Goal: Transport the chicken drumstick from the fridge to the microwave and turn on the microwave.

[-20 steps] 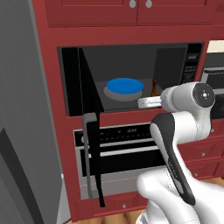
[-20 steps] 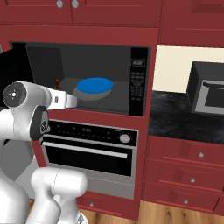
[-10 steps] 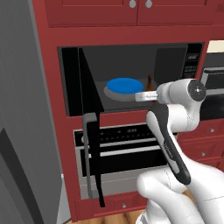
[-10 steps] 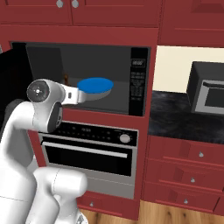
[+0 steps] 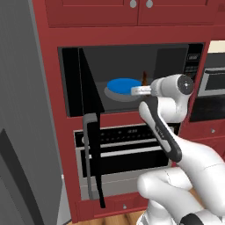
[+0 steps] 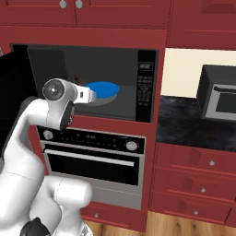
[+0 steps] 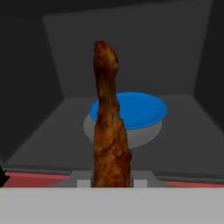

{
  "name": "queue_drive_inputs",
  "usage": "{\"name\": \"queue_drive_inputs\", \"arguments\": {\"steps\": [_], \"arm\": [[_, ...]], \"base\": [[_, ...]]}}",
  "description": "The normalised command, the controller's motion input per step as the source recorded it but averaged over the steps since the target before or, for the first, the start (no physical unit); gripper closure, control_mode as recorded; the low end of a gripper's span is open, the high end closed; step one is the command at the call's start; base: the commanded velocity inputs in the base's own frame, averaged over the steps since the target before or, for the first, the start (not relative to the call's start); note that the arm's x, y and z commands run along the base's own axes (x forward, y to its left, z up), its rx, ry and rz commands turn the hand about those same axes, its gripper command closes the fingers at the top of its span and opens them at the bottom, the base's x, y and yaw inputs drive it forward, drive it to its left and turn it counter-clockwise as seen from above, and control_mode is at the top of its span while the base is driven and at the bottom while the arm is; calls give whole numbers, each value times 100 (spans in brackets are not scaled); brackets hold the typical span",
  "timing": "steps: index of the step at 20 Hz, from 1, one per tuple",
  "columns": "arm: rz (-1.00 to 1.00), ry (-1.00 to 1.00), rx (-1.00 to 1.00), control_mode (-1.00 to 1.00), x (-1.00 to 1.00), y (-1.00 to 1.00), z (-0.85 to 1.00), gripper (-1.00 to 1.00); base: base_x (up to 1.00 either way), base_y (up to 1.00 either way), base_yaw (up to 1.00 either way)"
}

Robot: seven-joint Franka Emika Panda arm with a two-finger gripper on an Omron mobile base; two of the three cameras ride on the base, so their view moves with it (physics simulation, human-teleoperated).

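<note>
Reddish-brown and knobbly, the cooked chicken drumstick [image 7: 109,131] stands upright in the hand view, its thick lumpy end clenched between the grey tips of the end effector [image 7: 111,180] at 6 o'clock, its narrower end rising toward 12 o'clock. Behind it sits a smooth round blue plate [image 7: 136,109] on a pale grey disc, on the matte dark floor of the wide black built-in microwave [image 6: 146,87]. In the left base view the drumstick [image 5: 144,78] shows as a thin dark sliver just inside the cavity, at 3 o'clock of the plate. The flat dark glass microwave door [image 5: 90,114] hangs open with its grey vertical handle.
</note>
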Motion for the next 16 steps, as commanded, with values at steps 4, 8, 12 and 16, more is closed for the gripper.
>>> {"name": "queue_drive_inputs", "arguments": {"steps": [4,8,12,16], "arm": [[0,0,3,-100,57,0,0,100],[2,0,0,-100,56,0,-8,100],[4,3,0,-100,49,0,-11,100],[4,3,-1,-100,41,1,-20,100]], "base": [[0,0,0],[0,0,0],[0,0,0],[0,0,0]]}}
